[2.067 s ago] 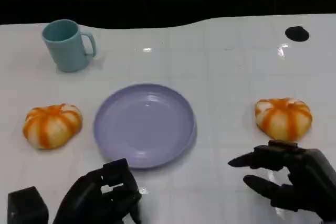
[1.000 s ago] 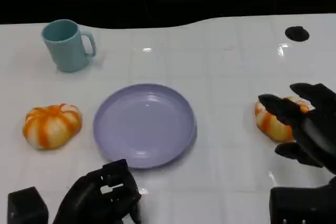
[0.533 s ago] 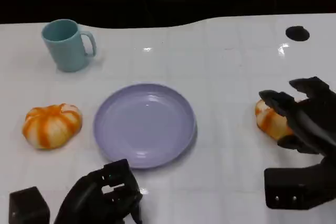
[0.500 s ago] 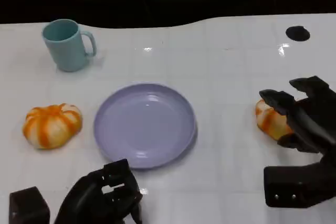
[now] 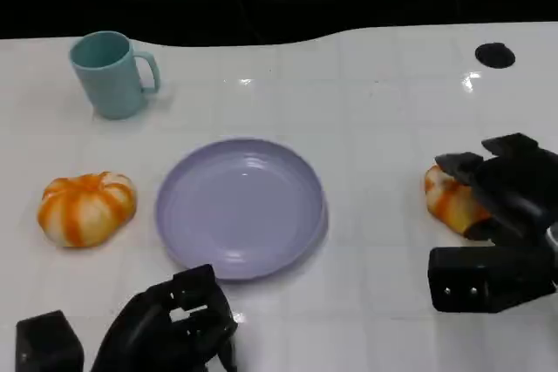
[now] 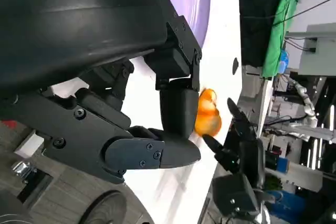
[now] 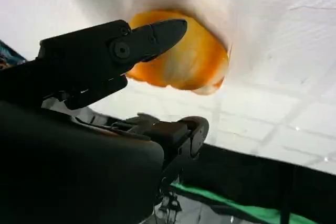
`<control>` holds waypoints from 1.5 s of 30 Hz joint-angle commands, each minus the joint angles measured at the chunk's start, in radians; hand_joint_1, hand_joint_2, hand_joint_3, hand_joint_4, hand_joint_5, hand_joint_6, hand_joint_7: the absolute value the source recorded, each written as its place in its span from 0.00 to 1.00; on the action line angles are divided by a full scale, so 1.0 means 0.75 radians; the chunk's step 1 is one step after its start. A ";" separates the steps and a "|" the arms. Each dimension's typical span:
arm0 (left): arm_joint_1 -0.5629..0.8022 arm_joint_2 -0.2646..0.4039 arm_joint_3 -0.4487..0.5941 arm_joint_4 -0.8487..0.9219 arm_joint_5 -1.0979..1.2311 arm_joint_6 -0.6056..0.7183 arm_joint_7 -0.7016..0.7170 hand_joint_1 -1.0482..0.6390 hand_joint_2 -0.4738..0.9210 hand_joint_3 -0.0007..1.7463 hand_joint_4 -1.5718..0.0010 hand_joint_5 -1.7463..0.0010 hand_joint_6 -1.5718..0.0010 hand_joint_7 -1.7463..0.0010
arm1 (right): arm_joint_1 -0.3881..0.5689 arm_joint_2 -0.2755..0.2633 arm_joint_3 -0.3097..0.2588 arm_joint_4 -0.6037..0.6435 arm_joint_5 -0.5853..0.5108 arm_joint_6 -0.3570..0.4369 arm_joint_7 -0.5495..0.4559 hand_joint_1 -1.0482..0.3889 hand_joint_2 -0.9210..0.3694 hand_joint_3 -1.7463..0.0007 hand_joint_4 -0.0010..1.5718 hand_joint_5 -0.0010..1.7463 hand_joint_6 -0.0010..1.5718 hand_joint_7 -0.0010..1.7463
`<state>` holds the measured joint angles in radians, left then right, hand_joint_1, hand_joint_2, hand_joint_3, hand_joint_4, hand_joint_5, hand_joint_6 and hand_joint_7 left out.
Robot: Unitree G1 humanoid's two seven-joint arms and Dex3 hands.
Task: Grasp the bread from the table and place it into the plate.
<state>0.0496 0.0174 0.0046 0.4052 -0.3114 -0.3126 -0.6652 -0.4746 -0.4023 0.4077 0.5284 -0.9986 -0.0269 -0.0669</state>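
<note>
While over the bread (image 5: pixel 446 201), right robot hand (image 5: pixel 506 187), fingers apart.

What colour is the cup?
The cup is light teal-blue all over, seen best in the head view.

Teal mug (image 5: pixel 109 73): upright near far left corner of white table (image 5: pixel 366 111), handle toward right. Black round mark (image 5: pixel 494 55): on table near far right corner. Green cloth (image 6: pixel 286 19) beyond table.

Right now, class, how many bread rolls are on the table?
2. One bread roll lies left of the plate; the other roll lies to its right, partly covered by the right hand.
</note>
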 commanded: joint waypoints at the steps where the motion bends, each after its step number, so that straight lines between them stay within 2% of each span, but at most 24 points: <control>1: 0.015 0.014 0.004 -0.030 0.005 0.009 0.012 0.26 0.88 0.28 0.50 0.00 0.53 0.18 | -0.068 0.009 0.020 0.102 0.052 0.014 0.001 0.32 0.07 1.00 0.13 0.08 0.21 0.00; 7: 0.024 0.014 0.003 -0.046 0.000 0.018 0.011 0.27 0.88 0.28 0.51 0.00 0.53 0.17 | -0.124 0.024 0.056 0.219 0.102 0.003 -0.006 0.34 0.06 1.00 0.15 0.07 0.21 0.00; 10: 0.028 0.014 0.002 -0.053 0.003 0.019 0.016 0.27 0.88 0.28 0.51 0.00 0.53 0.17 | -0.150 0.035 0.073 0.275 0.111 -0.002 -0.031 0.37 0.05 0.99 0.20 0.07 0.25 0.02; 11: 0.029 0.014 0.002 -0.054 0.004 0.017 0.016 0.27 0.88 0.28 0.51 0.00 0.53 0.17 | -0.159 0.041 0.072 0.302 0.123 -0.015 -0.051 0.39 0.04 0.99 0.24 0.07 0.27 0.02; 13: 0.031 0.014 0.001 -0.056 0.005 0.016 0.016 0.27 0.89 0.28 0.51 0.00 0.53 0.18 | -0.171 0.051 0.062 0.347 0.159 -0.056 -0.102 0.45 0.02 1.00 0.38 0.07 0.36 0.02; 14: 0.032 0.013 0.001 -0.056 0.004 0.017 0.016 0.27 0.89 0.28 0.51 0.00 0.53 0.18 | -0.175 0.056 0.052 0.372 0.182 -0.090 -0.145 0.50 0.02 1.00 0.50 0.14 0.46 0.04; 15: 0.032 0.012 0.001 -0.058 0.003 0.018 0.017 0.28 0.89 0.28 0.51 0.00 0.53 0.18 | -0.180 0.059 0.047 0.398 0.201 -0.124 -0.188 0.54 0.01 1.00 0.57 0.34 0.60 0.04; 17: 0.032 0.010 0.000 -0.057 0.005 0.015 0.018 0.28 0.89 0.28 0.51 0.00 0.53 0.18 | -0.192 0.058 0.049 0.456 0.220 -0.204 -0.297 0.60 0.00 0.98 0.59 0.61 0.74 0.06; 18: 0.033 0.010 0.000 -0.058 0.007 0.014 0.020 0.28 0.89 0.28 0.51 0.00 0.53 0.17 | -0.197 0.057 0.054 0.483 0.224 -0.242 -0.353 0.61 0.00 0.96 0.60 0.81 0.81 0.08; 19: 0.033 0.009 -0.001 -0.059 0.008 0.014 0.022 0.28 0.88 0.28 0.51 0.00 0.53 0.17 | -0.202 0.056 0.060 0.506 0.222 -0.270 -0.406 0.62 0.00 0.96 0.60 0.90 0.83 0.10; 20: 0.034 0.009 -0.003 -0.061 0.010 0.016 0.025 0.28 0.88 0.28 0.51 0.00 0.53 0.17 | -0.207 0.057 0.066 0.524 0.220 -0.287 -0.444 0.61 0.01 0.94 0.59 0.95 0.77 0.27; 21: 0.035 0.009 -0.004 -0.064 0.012 0.017 0.028 0.29 0.88 0.29 0.51 0.00 0.53 0.17 | -0.211 0.059 0.071 0.540 0.217 -0.301 -0.478 0.62 0.01 0.90 0.58 0.98 0.61 0.60; 22: 0.035 0.010 -0.005 -0.065 0.014 0.016 0.031 0.29 0.88 0.29 0.51 0.00 0.53 0.17 | -0.216 0.060 0.076 0.556 0.213 -0.316 -0.516 0.62 0.02 0.89 0.58 0.99 0.55 0.72; 24: 0.036 0.010 -0.007 -0.065 0.015 0.013 0.032 0.28 0.88 0.29 0.51 0.00 0.53 0.17 | -0.222 0.065 0.079 0.584 0.218 -0.357 -0.592 0.64 0.03 0.88 0.57 1.00 0.50 0.85; 29: 0.034 0.011 -0.007 -0.061 0.011 0.012 0.029 0.27 0.88 0.30 0.51 0.00 0.53 0.17 | -0.239 0.086 0.085 0.630 0.225 -0.401 -0.750 0.64 0.07 0.85 0.58 1.00 0.50 0.86; 32: 0.032 0.013 -0.005 -0.057 0.003 0.018 0.023 0.27 0.87 0.30 0.51 0.00 0.53 0.17 | -0.252 0.100 0.087 0.639 0.236 -0.423 -0.809 0.64 0.10 0.80 0.58 1.00 0.49 0.91; 33: 0.032 0.014 -0.005 -0.056 0.003 0.021 0.023 0.27 0.87 0.30 0.51 0.00 0.53 0.17 | -0.255 0.104 0.087 0.634 0.240 -0.436 -0.828 0.65 0.15 0.73 0.58 1.00 0.48 0.93; 34: 0.032 0.014 -0.004 -0.055 0.003 0.023 0.024 0.27 0.87 0.30 0.51 0.00 0.53 0.17 | -0.258 0.106 0.087 0.632 0.243 -0.445 -0.841 0.65 0.23 0.61 0.59 1.00 0.48 0.94; 36: 0.034 0.014 -0.004 -0.058 0.004 0.026 0.027 0.27 0.87 0.30 0.50 0.00 0.53 0.17 | -0.261 0.111 0.086 0.615 0.248 -0.460 -0.855 0.65 0.28 0.54 0.60 1.00 0.48 0.95; 37: 0.036 0.014 -0.004 -0.058 0.006 0.020 0.026 0.27 0.87 0.30 0.51 0.00 0.53 0.17 | -0.261 0.114 0.084 0.596 0.250 -0.470 -0.861 0.64 0.34 0.44 0.60 1.00 0.50 0.93; 38: 0.037 0.014 -0.005 -0.057 0.008 0.016 0.026 0.27 0.87 0.30 0.51 0.00 0.53 0.17 | -0.261 0.116 0.083 0.583 0.251 -0.477 -0.865 0.64 0.37 0.39 0.61 1.00 0.50 0.92; 40: 0.038 0.014 -0.004 -0.054 0.006 0.009 0.018 0.27 0.87 0.30 0.51 0.00 0.53 0.17 | -0.258 0.123 0.077 0.539 0.263 -0.493 -0.851 0.63 0.40 0.34 0.61 1.00 0.51 0.90; 42: 0.041 0.013 -0.004 -0.059 0.000 0.014 0.015 0.27 0.87 0.30 0.51 0.00 0.53 0.17 | -0.251 0.137 0.069 0.488 0.291 -0.528 -0.827 0.63 0.42 0.32 0.61 1.00 0.53 0.82; 45: 0.046 0.014 -0.006 -0.069 0.000 0.023 0.020 0.27 0.87 0.30 0.51 0.00 0.53 0.17 | -0.246 0.166 0.070 0.431 0.330 -0.599 -0.804 0.65 0.48 0.24 0.62 1.00 0.55 0.83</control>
<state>0.0714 0.0142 -0.0031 0.3679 -0.3134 -0.2977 -0.6494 -0.6524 -0.2937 0.4729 0.8919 -0.7825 -0.4340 -0.6860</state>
